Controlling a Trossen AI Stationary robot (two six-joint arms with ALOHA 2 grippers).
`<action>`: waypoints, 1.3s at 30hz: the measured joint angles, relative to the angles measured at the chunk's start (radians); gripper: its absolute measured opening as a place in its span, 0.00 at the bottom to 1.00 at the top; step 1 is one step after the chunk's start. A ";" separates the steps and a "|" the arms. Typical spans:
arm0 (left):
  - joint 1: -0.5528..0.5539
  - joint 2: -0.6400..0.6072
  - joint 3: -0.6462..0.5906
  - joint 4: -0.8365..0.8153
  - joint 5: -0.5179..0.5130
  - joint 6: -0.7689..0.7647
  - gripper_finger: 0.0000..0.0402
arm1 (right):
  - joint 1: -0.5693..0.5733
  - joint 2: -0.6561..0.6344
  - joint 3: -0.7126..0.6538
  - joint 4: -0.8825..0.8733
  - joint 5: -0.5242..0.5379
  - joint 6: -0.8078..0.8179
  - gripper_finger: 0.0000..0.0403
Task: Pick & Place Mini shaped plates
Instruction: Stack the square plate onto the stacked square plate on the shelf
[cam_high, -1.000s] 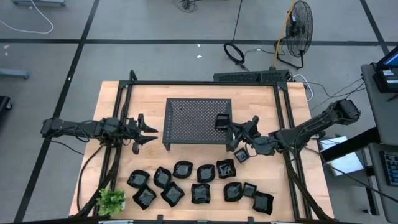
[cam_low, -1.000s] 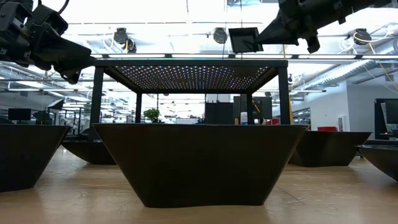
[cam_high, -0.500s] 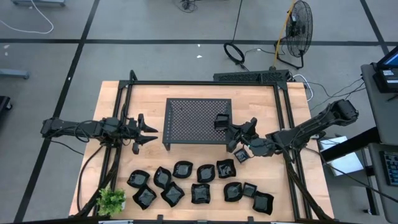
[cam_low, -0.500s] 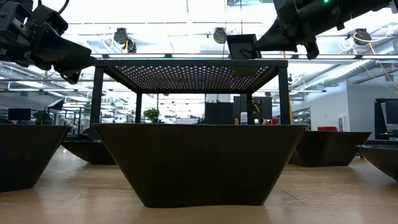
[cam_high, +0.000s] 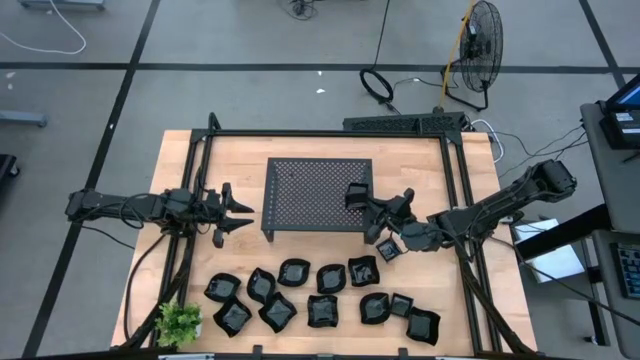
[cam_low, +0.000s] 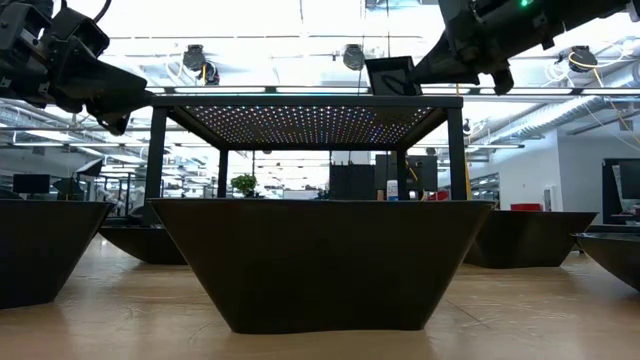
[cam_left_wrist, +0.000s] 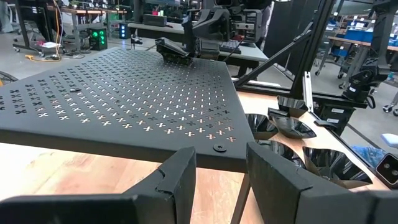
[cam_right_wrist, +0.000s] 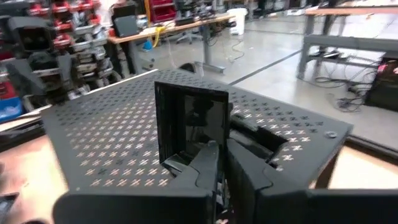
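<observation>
My right gripper (cam_high: 370, 206) is shut on a small square black plate (cam_high: 357, 193) over the right end of the black perforated rack (cam_high: 318, 193). In the low view the plate (cam_low: 392, 75) sits just above the rack's top (cam_low: 300, 100); I cannot tell whether it touches. It also shows in the right wrist view (cam_right_wrist: 189, 121) and, far off, in the left wrist view (cam_left_wrist: 177, 50). My left gripper (cam_high: 240, 212) is open and empty at the rack's left end, its fingers (cam_left_wrist: 180, 177) level with the rack's edge. Several more mini plates (cam_high: 320, 295) rest on the table's near half. My right gripper pinches one rim of the square plate (cam_right_wrist: 202, 152) between its two fingers. The fingers (cam_right_wrist: 249, 171) come nearly level from the table's right side. The plate stands on edge, tilted, beyond the fingertips, its lower edge at the rack's top.
One small plate (cam_high: 388, 250) lies on the table under the right arm. A small green plant (cam_high: 180, 320) stands at the near left corner. Black frame posts (cam_high: 200, 200) run along both sides of the wooden table (cam_high: 420, 170). In the low view a large dark plate (cam_low: 310, 260) stands close.
My right gripper has gone down a little toward the rack's top with the square plate. The plate stays on edge and has come lower, close to the rack's right end.
</observation>
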 joint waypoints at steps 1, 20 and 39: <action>0.000 0.000 0.000 0.000 0.000 0.000 0.36 | 0.000 0.000 0.000 -0.001 0.009 0.000 0.06; 0.000 0.000 0.000 0.000 0.000 0.000 0.36 | 0.000 0.000 0.000 0.000 0.029 -0.065 0.25; 0.000 0.000 0.000 0.000 0.000 0.000 0.36 | 0.039 -0.104 0.000 0.013 -0.069 -0.363 0.34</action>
